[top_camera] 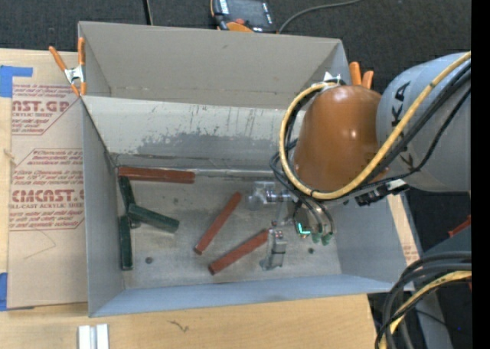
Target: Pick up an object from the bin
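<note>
The pincer [273, 254] hangs low in the grey bin [207, 114], right at the right-hand end of the nearest red-brown stick [237, 254], which lies flat and slanted on the floor; whether it touches that end cannot be told, nor whether it is spread or pressed together; nothing can be made out in its grip. Just beyond that stick, further from the camera and slanted more steeply, lies a second red-brown stick [217, 223], apart from it; further back again from that stick, a long red-brown bar [155, 175] runs along the foot of the rear wall. Well to the left of that stick, a long dark green stick [125, 225] and a shorter green piece [155, 220] meet at an angle. Right of and above that stick looms the arm's orange cover [337, 137].
</note>
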Controlling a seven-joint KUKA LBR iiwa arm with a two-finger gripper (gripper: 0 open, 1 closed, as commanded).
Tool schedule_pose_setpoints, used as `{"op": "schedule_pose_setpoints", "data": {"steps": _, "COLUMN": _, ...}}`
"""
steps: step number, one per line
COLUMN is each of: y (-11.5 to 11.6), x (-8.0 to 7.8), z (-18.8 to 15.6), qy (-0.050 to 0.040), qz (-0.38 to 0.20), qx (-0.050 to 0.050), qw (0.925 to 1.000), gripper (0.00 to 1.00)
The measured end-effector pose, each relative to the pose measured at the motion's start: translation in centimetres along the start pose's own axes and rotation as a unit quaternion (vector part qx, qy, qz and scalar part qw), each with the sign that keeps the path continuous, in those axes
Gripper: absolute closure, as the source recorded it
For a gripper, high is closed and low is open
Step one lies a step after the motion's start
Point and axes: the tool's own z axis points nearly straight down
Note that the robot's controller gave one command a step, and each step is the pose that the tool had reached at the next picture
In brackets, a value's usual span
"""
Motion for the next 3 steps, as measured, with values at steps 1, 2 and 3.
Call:
{"op": "schedule_pose_setpoints", "data": {"steps": 1, "y": 0.1, "x": -0.5, "z": 11.9, "qy": -0.0083, "qz": -0.060, "qx": 0.000, "qw": 0.9982, "gripper": 0.00}}
{"op": "schedule_pose_setpoints", "data": {"steps": 2, "y": 0.1, "x": -0.3, "z": 11.7, "qy": -0.0043, "qz": -0.059, "qx": 0.000, "qw": 0.9982, "gripper": 1.00}}
{"op": "schedule_pose_setpoints", "data": {"steps": 3, "y": 1.3, "x": -1.2, "z": -5.3, "qy": -0.0080, "qz": -0.089, "qx": 0.000, "qw": 0.9960, "gripper": 1.00}}
